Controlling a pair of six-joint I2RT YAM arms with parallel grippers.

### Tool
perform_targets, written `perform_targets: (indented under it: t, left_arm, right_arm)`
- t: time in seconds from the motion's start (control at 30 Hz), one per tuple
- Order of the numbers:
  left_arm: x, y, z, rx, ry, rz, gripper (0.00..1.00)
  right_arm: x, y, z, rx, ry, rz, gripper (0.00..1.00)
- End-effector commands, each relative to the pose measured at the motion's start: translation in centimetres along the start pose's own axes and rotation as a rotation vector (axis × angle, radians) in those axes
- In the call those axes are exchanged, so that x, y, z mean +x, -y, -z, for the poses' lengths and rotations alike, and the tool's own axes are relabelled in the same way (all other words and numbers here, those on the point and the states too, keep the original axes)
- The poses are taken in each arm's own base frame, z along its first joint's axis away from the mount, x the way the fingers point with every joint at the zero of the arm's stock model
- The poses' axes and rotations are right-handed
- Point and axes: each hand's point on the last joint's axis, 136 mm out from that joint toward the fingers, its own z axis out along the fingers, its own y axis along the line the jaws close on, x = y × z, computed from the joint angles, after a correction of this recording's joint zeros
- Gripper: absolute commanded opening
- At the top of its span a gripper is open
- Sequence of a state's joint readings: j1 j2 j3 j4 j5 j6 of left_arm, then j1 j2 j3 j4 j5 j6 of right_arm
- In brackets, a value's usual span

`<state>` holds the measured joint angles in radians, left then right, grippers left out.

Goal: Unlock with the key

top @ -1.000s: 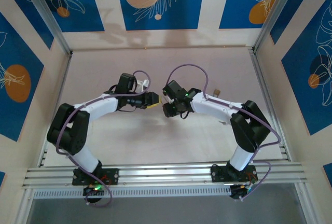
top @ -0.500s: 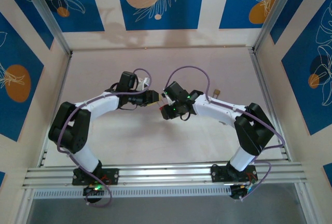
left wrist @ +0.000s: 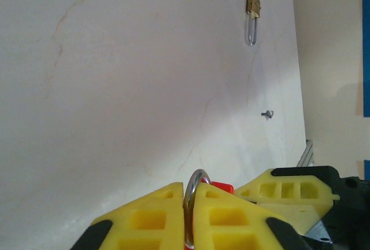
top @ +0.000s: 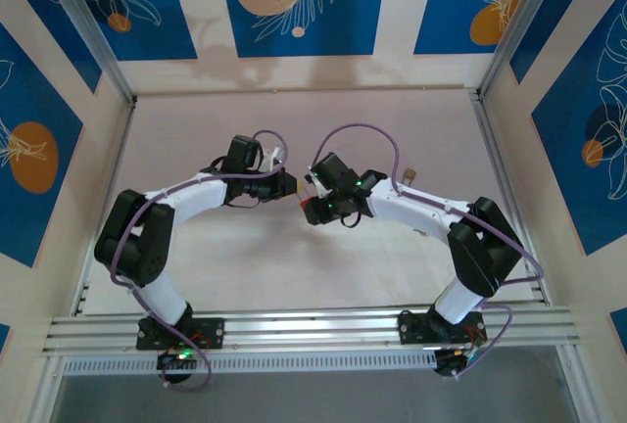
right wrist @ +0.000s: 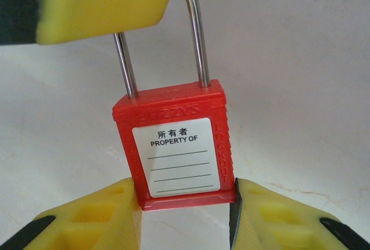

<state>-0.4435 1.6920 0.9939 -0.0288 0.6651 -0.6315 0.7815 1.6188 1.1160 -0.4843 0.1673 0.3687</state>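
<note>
Blocky red plastic padlock (right wrist: 176, 146), smooth steel shackle (right wrist: 196, 36)

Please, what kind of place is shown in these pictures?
Probably a robot test booth: the left arm and right arm are bolted to an aluminium rail, and blue-patterned panels wall the pale table.

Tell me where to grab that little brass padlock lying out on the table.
Pinch the brass padlock by its blocky body, across its width, coming straight down from above. It lies flat on the table with open space around it, and the thin shackle would likely slip.
</note>
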Motion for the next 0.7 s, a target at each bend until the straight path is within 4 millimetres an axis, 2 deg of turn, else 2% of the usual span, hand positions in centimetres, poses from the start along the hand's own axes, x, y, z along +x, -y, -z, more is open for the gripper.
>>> perform_targets:
  t: [0.0,0.07,0.13,0.2,0.3,0.5,0.67]
  left_arm:
    - [-0.5,1.1,-0.4,0.034,0.008,-0.023,0.00]
    - [-0.6,1.3,-0.3,0.039,0.014,-0.022,0.00]
    - [-0.8,1.5,0.1,0.027,0.026,-0.039,0.00]
    - [-1.3,1.2,0.9,-0.045,0.046,-0.081,0.00]
    - [-2.2,0.2,2.6,-0.200,0.068,-0.158,0.00]
    - [-3.8,-1.6,5.8,-0.492,0.116,-0.303,0.00]
    - [-3.7,-2.8,6.5,-0.744,0.141,-0.448,0.00]
  right_arm:
    - [-0.4,-1.2,0.8,-0.048,0.028,0.004,0.39]
    - [-0.4,-1.2,0.8,-0.047,0.028,0.001,0.41]
    - [-0.4,-0.9,0.7,-0.033,0.027,-0.003,0.52]
    - [-0.3,-0.3,0.8,-0.019,0.027,-0.018,0.60]
    - [-0.2,0.9,1.8,-0.015,0.051,-0.057,0.65]
    - [0.5,4.8,3.9,-0.003,0.103,-0.181,0.68]
    - [1.4,8.4,5.0,-0.005,0.133,-0.311,0.68]
